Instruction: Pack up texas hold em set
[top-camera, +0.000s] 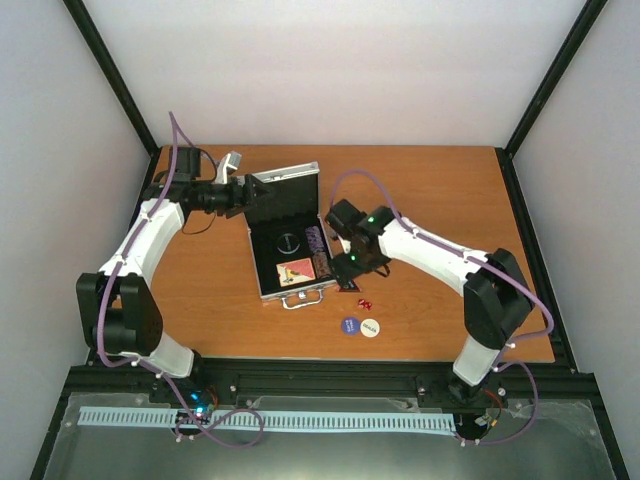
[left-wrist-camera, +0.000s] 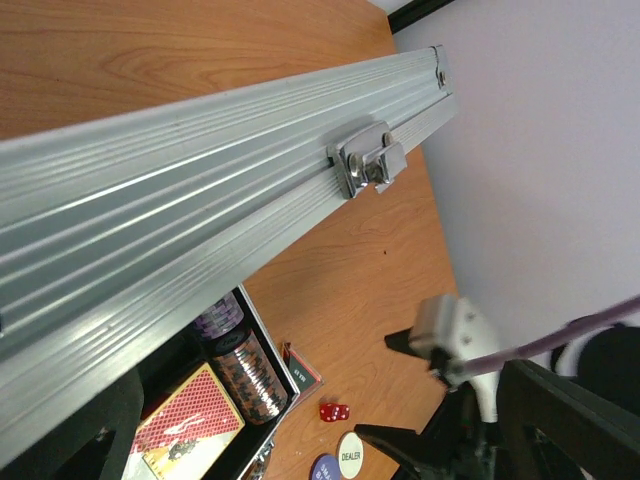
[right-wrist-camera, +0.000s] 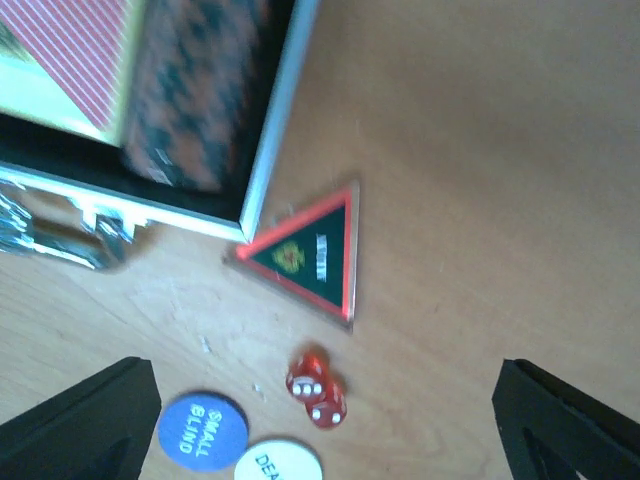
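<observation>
The silver case (top-camera: 262, 262) lies open mid-table, its lid (top-camera: 285, 192) standing up. Inside are a pink-orange card box (top-camera: 296, 270) and dark chip stacks (top-camera: 320, 252). My left gripper (top-camera: 243, 195) is open at the lid's left end; the ribbed lid (left-wrist-camera: 150, 210) and its latch (left-wrist-camera: 365, 165) fill the left wrist view. My right gripper (right-wrist-camera: 322, 365) hovers open over the green triangle, nothing between its fingers. The green triangle (right-wrist-camera: 310, 255) lies against the case's corner (right-wrist-camera: 270, 140). A blue disc (right-wrist-camera: 202, 430) and a white disc (right-wrist-camera: 278, 462) lie beside the dice.
On the wooden table (top-camera: 440, 190), the dice (top-camera: 365, 302), blue disc (top-camera: 349, 325) and white disc (top-camera: 370, 327) sit right of the case's front. The case handle (top-camera: 300, 298) sticks out toward the arms. White walls close in the table on three sides.
</observation>
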